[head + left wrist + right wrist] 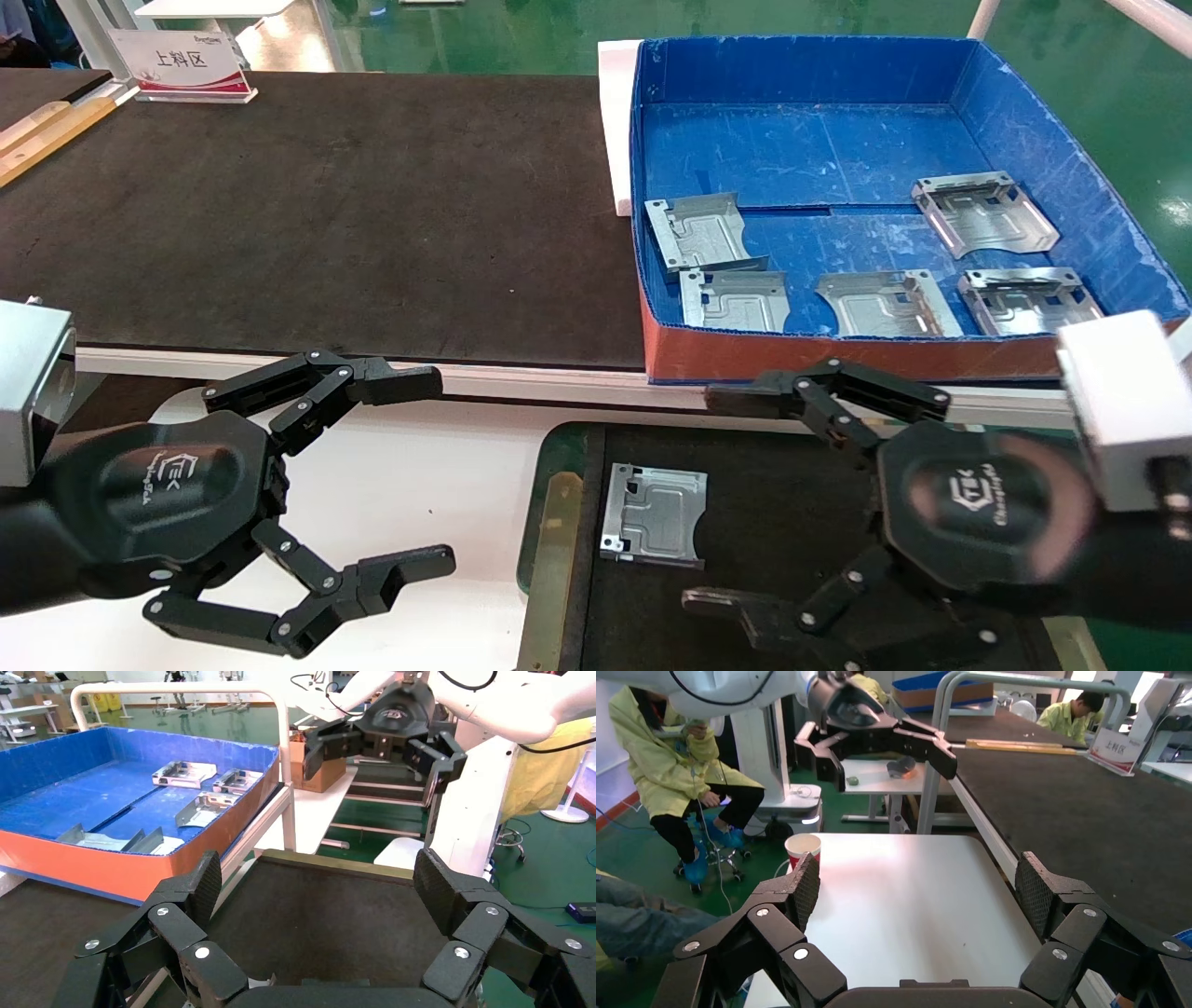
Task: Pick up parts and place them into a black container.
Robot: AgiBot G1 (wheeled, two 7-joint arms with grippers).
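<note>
The black container (551, 550), a shallow tray with a brass rim, lies at the near edge and holds one silver-grey part (654, 514). Its floor also shows in the left wrist view (316, 924). Several more parts (700, 233) (889, 303) lie in the blue box (801, 70), which also shows in the left wrist view (184, 773). My left gripper (424, 471) is open and empty over the white table, left of the tray. My right gripper (717, 501) is open and empty above the tray, right of the part in it.
A long black mat (326, 214) covers the bench left of the blue box, with a sign (186, 65) at its far end. A white table (466, 447) lies left of the tray, with a paper cup (802, 846) on its far corner. People sit beyond it.
</note>
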